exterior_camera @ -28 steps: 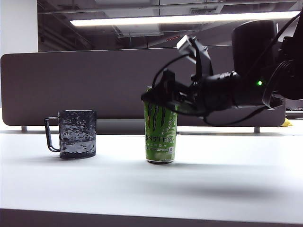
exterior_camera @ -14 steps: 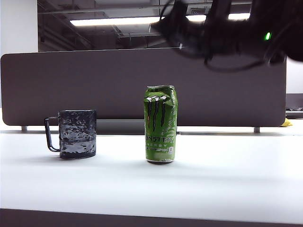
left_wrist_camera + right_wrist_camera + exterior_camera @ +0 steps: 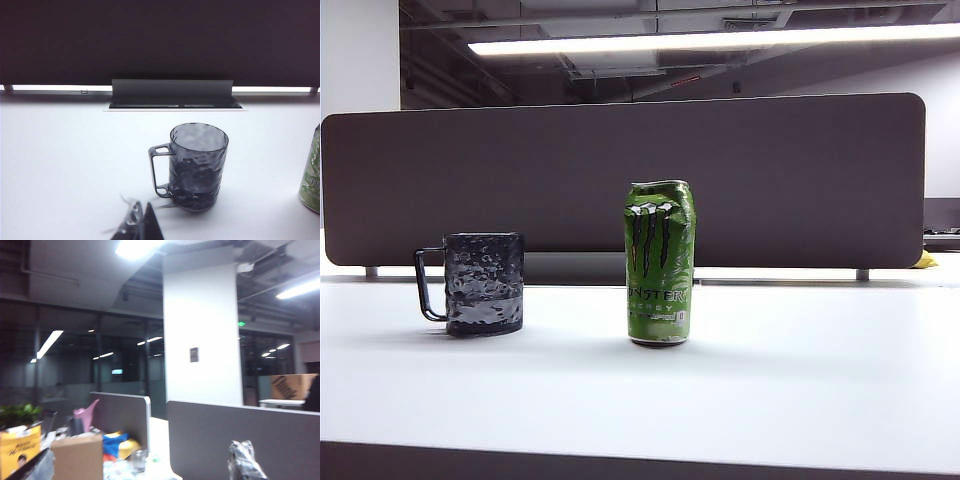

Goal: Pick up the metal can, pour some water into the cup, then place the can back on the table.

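Metal can (image 3: 660, 263) stood free on the desk (image 3: 800, 380), away from both grippers; right gripper's (image 3: 245, 460) jaws were wide open, left gripper's (image 3: 137, 225) mostly cropped, but shut.

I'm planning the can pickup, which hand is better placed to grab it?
Probably left: the left hand sits low facing the cup, the metal can just beside it. The right hand points out over the office, away from the table.

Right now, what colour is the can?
Bright green with a black claw-mark logo and white lettering; the metal can shows best in the exterior view.
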Tool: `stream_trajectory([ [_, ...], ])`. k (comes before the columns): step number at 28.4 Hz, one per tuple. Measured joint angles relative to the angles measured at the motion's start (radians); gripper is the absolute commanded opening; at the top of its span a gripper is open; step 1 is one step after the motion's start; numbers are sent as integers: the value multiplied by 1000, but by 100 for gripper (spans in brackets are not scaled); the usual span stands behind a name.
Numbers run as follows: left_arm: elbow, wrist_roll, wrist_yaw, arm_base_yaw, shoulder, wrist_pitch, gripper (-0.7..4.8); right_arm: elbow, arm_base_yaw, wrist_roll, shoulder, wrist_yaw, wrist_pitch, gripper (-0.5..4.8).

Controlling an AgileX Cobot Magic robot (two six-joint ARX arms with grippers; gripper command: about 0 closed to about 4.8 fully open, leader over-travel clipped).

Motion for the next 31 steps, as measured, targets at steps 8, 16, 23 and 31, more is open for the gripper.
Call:
stream_trajectory([
  [8, 0, 0, 0, 0, 0, 0, -5, 0, 0, -66, -353, 75, -453, -9],
  [16, 0, 0, 0, 0, 0, 0, -5, 0, 1, -79, -599, 223, -894, -8],
  [23, 0, 0, 0, 0, 0, 0, -5, -1, 1, -98, -773, 438, -1178, -8],
  [31, 0, 0, 0, 2, 0, 0, -5, -2, 2, -107, -924, 575, -1395, -8],
])
